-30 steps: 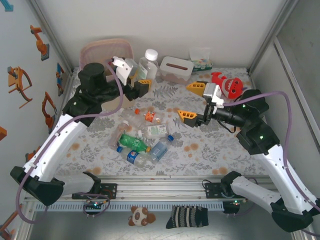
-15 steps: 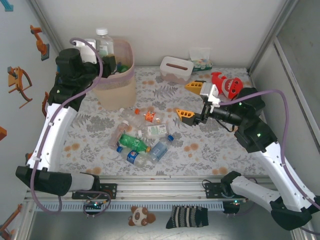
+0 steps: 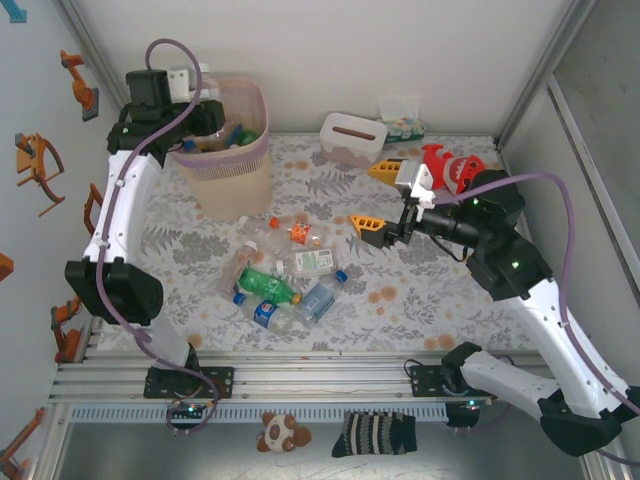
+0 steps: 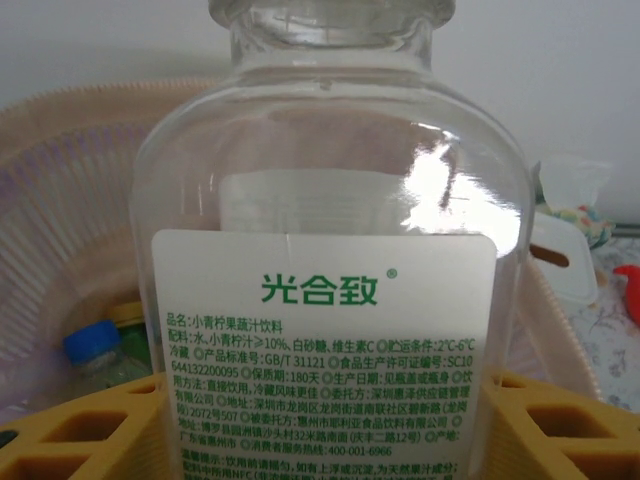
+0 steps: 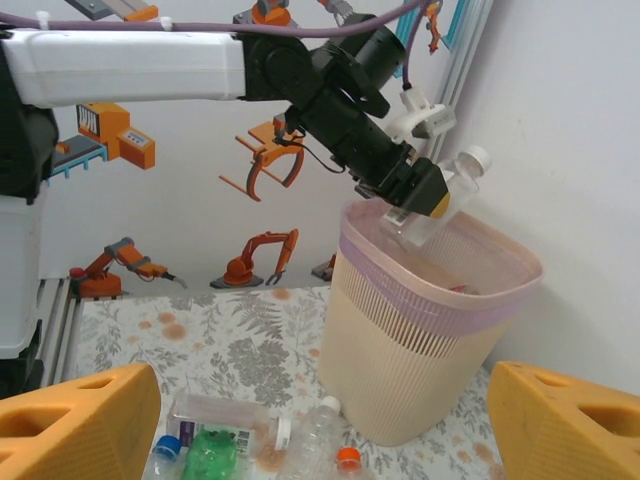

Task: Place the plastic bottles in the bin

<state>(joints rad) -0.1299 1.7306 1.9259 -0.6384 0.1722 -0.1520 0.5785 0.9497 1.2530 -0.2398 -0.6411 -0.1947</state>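
Moved: your left claw (image 5: 427, 204), closed partway around the clear plastic bottle with the white, green-printed label (image 4: 330, 250), has swung from right of the tall beige slatted bin with the pink liner (image 3: 236, 186) up over its left rim. The bottle is tilted above the opening and looks ready to drop. Unmoved: your right claw (image 3: 378, 200), spread wide and holding nothing, hangs right of the bin, while the loose pile of clear and green plastic bottles (image 3: 285, 272) waits in front of the bin. Room: walls stand close behind and left of the bin, and the flowered tabletop (image 3: 420, 300) lies open right of the pile.
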